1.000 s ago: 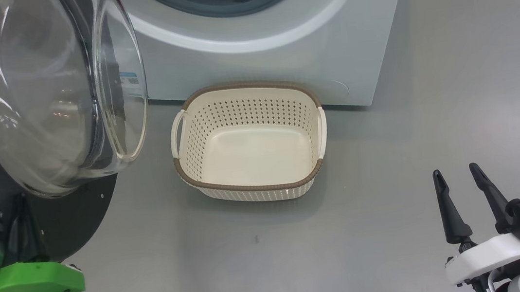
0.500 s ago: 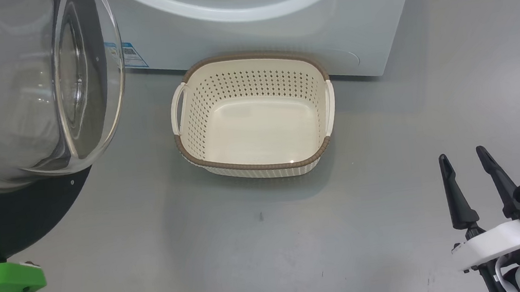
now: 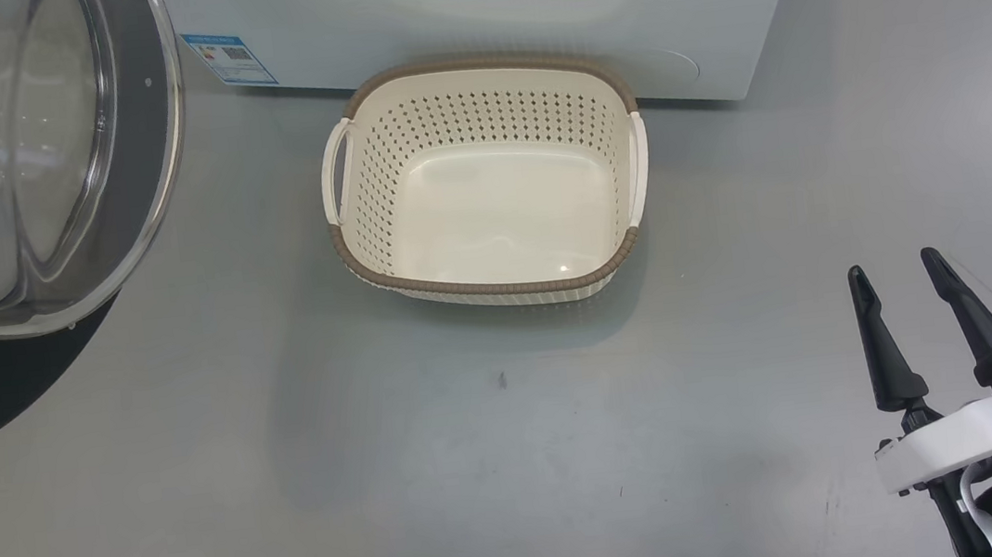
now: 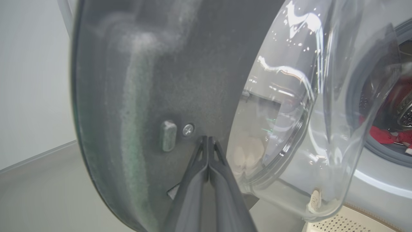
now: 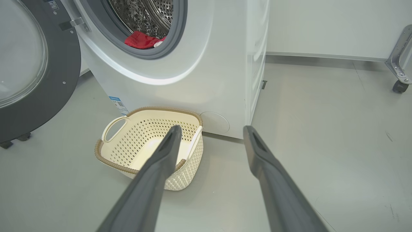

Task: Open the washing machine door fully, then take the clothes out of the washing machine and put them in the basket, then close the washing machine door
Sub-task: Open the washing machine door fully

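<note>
The washing machine door [image 3: 147,122] stands swung open at the upper left of the head view, its glass bowl bulging out. My left gripper [image 4: 208,139] is shut with nothing held, its tips against the door's dark inner face [image 4: 180,80] beside a screw. Red clothes [image 5: 141,40] lie at the lip of the drum of the washing machine [image 5: 193,71], also glimpsed through the glass as clothes [image 4: 383,134]. The basket [image 3: 497,289] sits empty on the floor before the machine [image 3: 578,17]. My right gripper [image 3: 894,266] hangs open and empty to the right of the basket [image 5: 109,161].
A blue label [image 3: 230,58] marks the machine's lower front. Grey floor [image 3: 480,467] spreads around the basket. A metal frame on a caster [image 5: 399,85] stands at the far right, along a white wall.
The head view has shifted downward, so the drum opening has left its top edge. The door has swung wider, uncovering the blue label. The right gripper stays open.
</note>
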{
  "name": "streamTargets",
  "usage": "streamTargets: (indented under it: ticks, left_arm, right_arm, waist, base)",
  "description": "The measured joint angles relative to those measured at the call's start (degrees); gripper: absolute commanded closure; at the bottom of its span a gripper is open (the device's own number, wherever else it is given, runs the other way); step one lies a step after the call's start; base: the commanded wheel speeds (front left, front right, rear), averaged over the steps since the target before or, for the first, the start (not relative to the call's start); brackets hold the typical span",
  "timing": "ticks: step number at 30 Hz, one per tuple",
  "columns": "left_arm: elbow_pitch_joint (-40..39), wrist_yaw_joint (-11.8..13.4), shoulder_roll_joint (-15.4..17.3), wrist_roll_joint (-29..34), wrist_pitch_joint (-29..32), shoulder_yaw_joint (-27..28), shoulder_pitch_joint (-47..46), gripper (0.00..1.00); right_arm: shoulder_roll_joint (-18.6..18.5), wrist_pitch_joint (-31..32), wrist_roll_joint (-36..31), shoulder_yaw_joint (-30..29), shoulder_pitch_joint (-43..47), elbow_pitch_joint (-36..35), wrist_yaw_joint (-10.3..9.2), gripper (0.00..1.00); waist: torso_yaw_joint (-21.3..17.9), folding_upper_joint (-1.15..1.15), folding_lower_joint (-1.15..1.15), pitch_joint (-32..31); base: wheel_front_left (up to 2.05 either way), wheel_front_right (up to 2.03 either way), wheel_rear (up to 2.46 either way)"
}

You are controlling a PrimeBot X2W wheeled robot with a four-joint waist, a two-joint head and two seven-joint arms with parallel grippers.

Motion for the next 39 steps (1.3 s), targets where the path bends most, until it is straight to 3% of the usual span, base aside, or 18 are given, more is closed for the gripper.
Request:
streamTargets:
  ticks: [10,25,39]
  left_arm:
    - [2.92,-0.16,3.04,-0.97,-0.24,1.79,-3.13,1.00]
    - [9.00,-1.21,5.22,-4.60,-0.27,5.67,-9.96,1.00]
    - [14.50,-2.13,6.47,-4.57,-0.77,6.00,-13.73,1.00]
  right_arm:
    - [-1.10,0.51,-0.49,-0.53,-1.15,-1.54,-0.02,0.00]
    - [-2.34,2.00,-0.94,-0.99,-1.98,-3.55,-0.14,0.00]
    - [-2.49,2.25,-0.92,-1.33,-2.47,-4.11,-0.16,0.00]
  waist:
    - [0.06,0.00,0.00,2.89]
    - [0.40,0.00,0.00,6.74]
    - [0.60,0.00,0.00,7.71]
  base:
    - [0.00,0.00,0.00]
    - [0.00,0.00,0.00]
    - [0.00,0.00,0.00]
